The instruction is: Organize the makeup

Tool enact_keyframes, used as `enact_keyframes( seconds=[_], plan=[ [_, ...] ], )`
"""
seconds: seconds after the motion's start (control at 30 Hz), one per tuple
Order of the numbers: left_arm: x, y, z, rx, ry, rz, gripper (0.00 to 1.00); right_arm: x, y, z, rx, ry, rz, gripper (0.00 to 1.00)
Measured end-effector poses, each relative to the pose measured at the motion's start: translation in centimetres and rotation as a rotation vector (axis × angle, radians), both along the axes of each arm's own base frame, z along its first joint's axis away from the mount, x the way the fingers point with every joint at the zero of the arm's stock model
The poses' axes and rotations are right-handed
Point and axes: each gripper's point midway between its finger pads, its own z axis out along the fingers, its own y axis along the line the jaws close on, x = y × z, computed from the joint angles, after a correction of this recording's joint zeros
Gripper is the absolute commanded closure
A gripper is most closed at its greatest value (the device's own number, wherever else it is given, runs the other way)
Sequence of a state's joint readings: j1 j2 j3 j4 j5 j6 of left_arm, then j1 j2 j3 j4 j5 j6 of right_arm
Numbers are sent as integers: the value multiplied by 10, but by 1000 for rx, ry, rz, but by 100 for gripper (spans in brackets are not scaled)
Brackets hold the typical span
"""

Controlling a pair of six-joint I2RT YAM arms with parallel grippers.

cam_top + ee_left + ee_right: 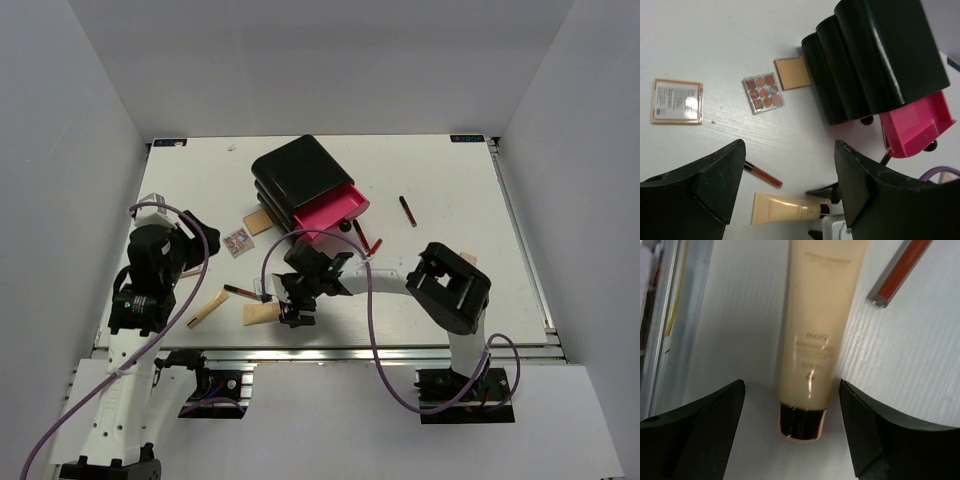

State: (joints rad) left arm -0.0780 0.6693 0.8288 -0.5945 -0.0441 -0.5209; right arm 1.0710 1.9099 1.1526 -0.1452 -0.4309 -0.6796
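Nearest the bases, at the front edge of the table (450, 170), lies the beige tube (812, 340), flat, its dark cap (800, 424) pointing toward my right gripper (791, 390). The jaws stand spread, one on either side of the cap end, and as far as I can judge neither touches it. I take the tube for light, soft-walled and glossy. Squeezed at mid-body it would likely dent and slip, so I would grip the stiffer shoulder just above the cap, across the narrow width. Just beside it, the slim red gloss stick (900, 270) looks rigid and liable to roll; a hold at its middle suits it. To the left a tan stick (207, 308) lies apart. My left gripper (790, 170) hovers spread and empty above the table. Farther out, the small eyeshadow palette (763, 93) and a flat tan compact (792, 73) rest near the black box (300, 175). Both are thin, hard and probably fragile, best taken by opposite edges. The pink drawer (330, 212) stands pulled out. Beyond it, on the right, a lipstick (408, 211) lies alone
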Motion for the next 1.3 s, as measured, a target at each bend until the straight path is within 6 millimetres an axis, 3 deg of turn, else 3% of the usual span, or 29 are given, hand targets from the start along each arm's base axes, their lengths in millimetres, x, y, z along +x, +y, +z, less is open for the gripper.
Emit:
enact_keyframes(
  seconds=[0.13, 0.23, 0.33, 0.37, 0.47, 0.57, 0.63, 0.67, 0.7, 0.73, 0.9, 0.97, 1.1, 1.2, 1.3],
  plan=[
    [-8, 0, -16, -30, 78, 19, 26, 10, 17, 1, 17, -12, -38, 33],
    [-12, 0, -27, -104, 132, 78, 38, 13, 20, 1, 21, -24, -49, 57],
    [-14, -2, -45, -240, 184, 176, 50, 14, 19, 1, 25, -42, -44, 70],
    [-15, -3, -54, -298, 208, 221, 50, 14, 16, 1, 32, -59, -33, 81],
    [-22, -5, -81, -468, 283, 360, 50, 5, -17, 3, 14, -101, 13, 97],
    [-30, -3, -99, -618, 349, 518, 43, -6, -61, 10, -4, -109, 61, 99],
    [-34, -2, -107, -691, 393, 616, 36, -2, -81, 28, 33, -104, 71, 99],
    [-38, 0, -114, -738, 444, 708, 25, 12, -89, 58, 113, -132, 59, 99],
    [-39, 0, -115, -744, 452, 720, 25, 15, -90, 62, 124, -140, 56, 99],
    [-40, 0, -119, -751, 477, 749, 21, 26, -93, 81, 177, -176, 43, 100],
    [-53, -5, -157, -740, 723, 935, 18, 57, -103, 173, 399, -385, 12, 100],
    [-57, -9, -172, -735, 795, 971, 18, 75, -101, 197, 440, -464, 2, 100],
    [-62, -15, -183, -749, 857, 994, 18, 139, -110, 225, 444, -605, -68, 99],
    [-61, -17, -186, -761, 865, 993, 19, 181, -124, 225, 401, -685, -110, 97],
    [-64, -19, -190, -770, 876, 999, 19, 206, -126, 218, 362, -733, -99, 94]
  ],
)
